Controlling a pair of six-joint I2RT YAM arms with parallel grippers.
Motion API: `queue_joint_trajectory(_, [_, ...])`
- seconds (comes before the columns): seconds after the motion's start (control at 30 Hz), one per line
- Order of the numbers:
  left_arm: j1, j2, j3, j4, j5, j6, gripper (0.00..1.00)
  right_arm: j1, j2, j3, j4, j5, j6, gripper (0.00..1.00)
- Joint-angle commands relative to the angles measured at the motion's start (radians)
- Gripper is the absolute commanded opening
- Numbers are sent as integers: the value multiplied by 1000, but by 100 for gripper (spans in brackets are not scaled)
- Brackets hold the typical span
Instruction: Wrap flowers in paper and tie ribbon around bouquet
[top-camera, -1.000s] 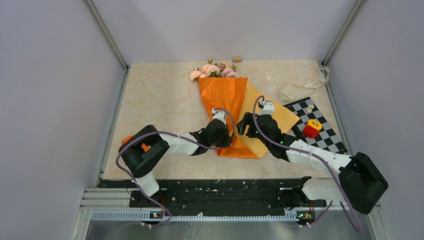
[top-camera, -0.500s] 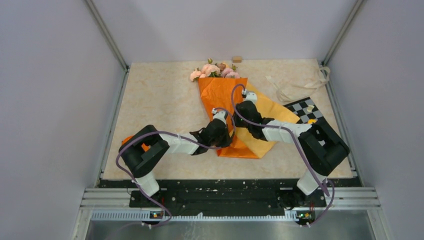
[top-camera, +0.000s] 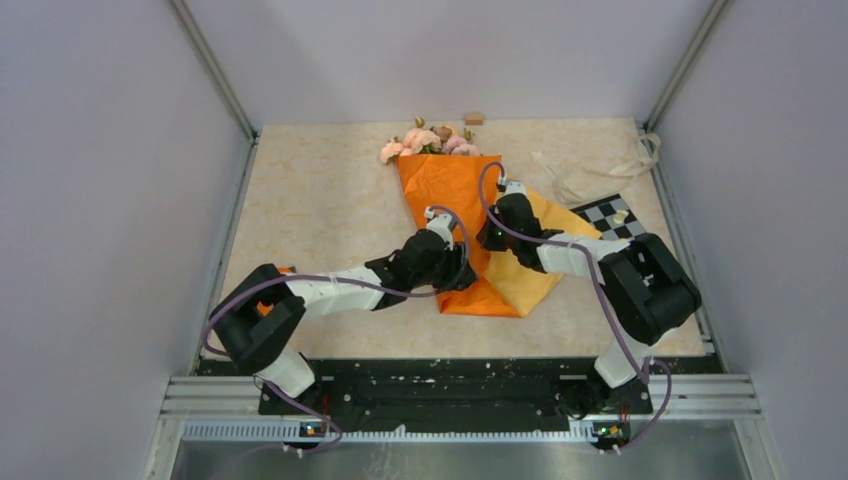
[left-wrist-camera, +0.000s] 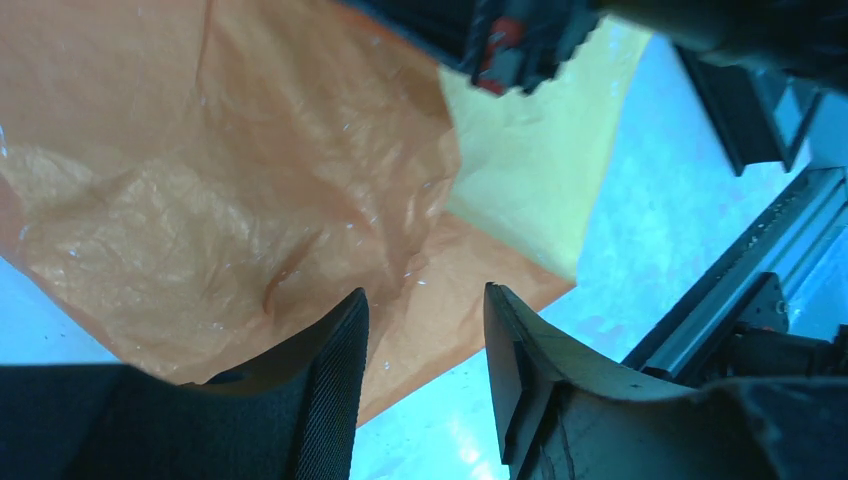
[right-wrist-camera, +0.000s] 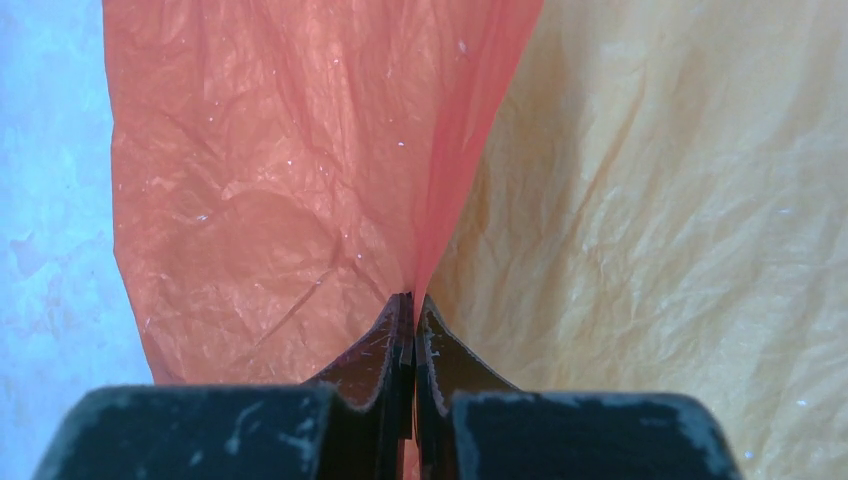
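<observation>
**Handoff on the fold: right grabs, left lets go**

A second ago the right gripper was wide and off to the side. Now it has swung in and clamped flat on the crease of the orange paper, with the glossy flap to one side of its fingers and the paler yellow face to the other. The left gripper had been pinched shut and has now popped about halfway apart. Nothing sits between its jaws, and the paper's lower corner lies just past its tips. My guess is the right arm now keeps the fold from springing back while the left repositions. The flowers poke out well beyond both grippers, and the ribbon lies untouched, far off past the right one. I can't read any brand, label or writing anywhere.
</observation>
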Motion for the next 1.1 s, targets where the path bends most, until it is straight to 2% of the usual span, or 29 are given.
queue_joint_trajectory(0.0, [16,-80,23,-5,-14,44,51,-23,32,-9,54,-130,-23,0])
queue_joint_trajectory(0.17, [116,-61,38,-1,39,46,51,-49,40,-11,55,-144,-25,0])
queue_joint_trajectory(0.37, [238,33,31,57,178,8,44,-55,51,3,50,-145,-46,0])
queue_joint_trajectory(0.63, [247,119,22,122,259,8,43,-62,72,20,28,-92,-66,0])
queue_joint_trajectory(0.9, [246,171,-26,149,248,-40,39,-62,-6,68,-51,29,-99,22])
queue_joint_trajectory(1.0, [246,174,-47,174,241,-62,39,-62,-103,59,-69,26,-116,27])
queue_joint_trajectory(1.07, [246,174,-50,180,232,-77,39,-60,-184,24,-63,4,-109,26])
